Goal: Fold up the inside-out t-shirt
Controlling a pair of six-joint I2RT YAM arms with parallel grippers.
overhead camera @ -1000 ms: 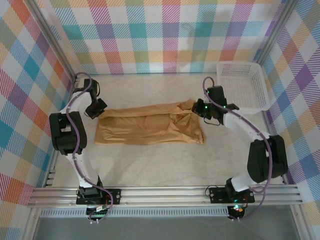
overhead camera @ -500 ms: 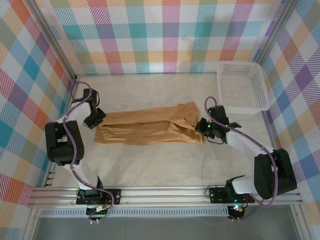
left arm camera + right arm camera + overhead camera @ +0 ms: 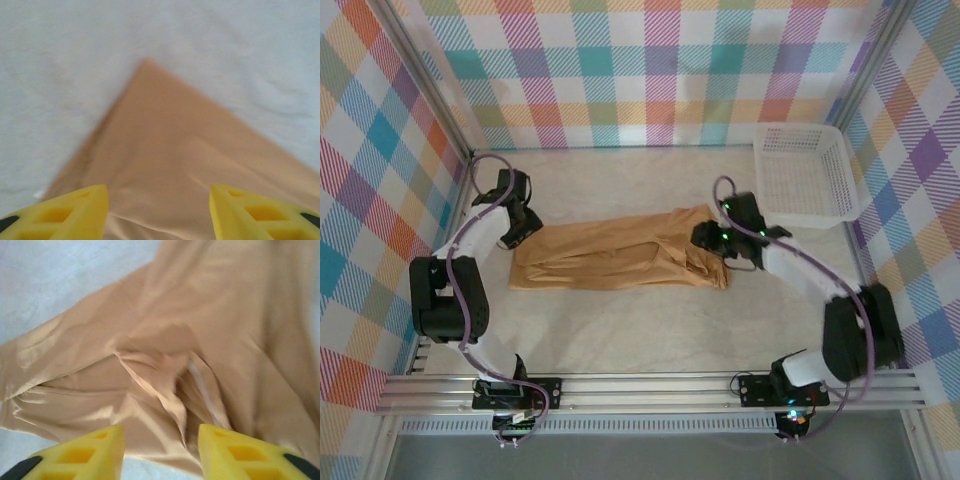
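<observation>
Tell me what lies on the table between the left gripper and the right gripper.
The tan t-shirt, laid out as a long band, fills the stretch from the left gripper to the right gripper, seen in the top view.

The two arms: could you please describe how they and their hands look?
The left arm and right arm have white links, bulky black joints and a looping purple cable. The left hand and right hand have yellow fingers with cut-outs.
</observation>
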